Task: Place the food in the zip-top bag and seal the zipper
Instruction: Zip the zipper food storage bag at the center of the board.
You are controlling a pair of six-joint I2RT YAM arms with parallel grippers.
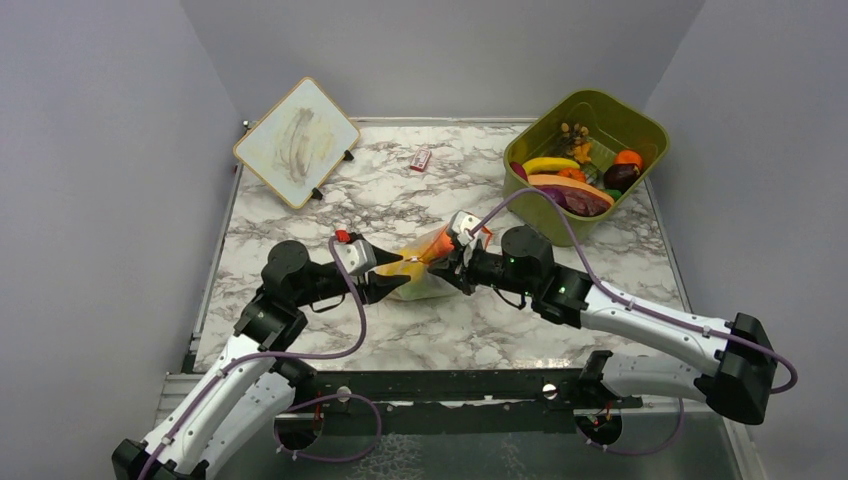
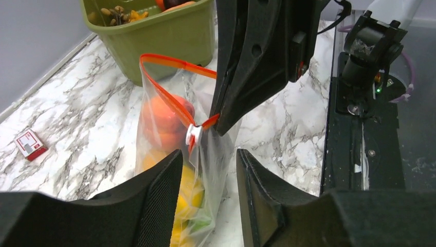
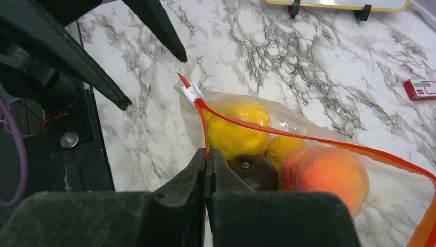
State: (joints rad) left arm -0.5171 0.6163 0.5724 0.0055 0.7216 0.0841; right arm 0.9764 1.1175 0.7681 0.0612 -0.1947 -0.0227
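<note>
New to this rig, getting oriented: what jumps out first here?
At mid-table the zip-top bag holds food, a peach among it. The right gripper is pinched shut on the orange-red zipper; the left gripper stands open by the white slider. More food sits in the olive-green tub at back right.

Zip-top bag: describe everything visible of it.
The zip-top bag is clear, floppy plastic with an orange-red zipper and a white slider at one end. It stands on the marble table, mouth open, holding yellow, orange and dark toy food. The right gripper is shut on the zipper; the open left gripper is just short of the slider.
</note>
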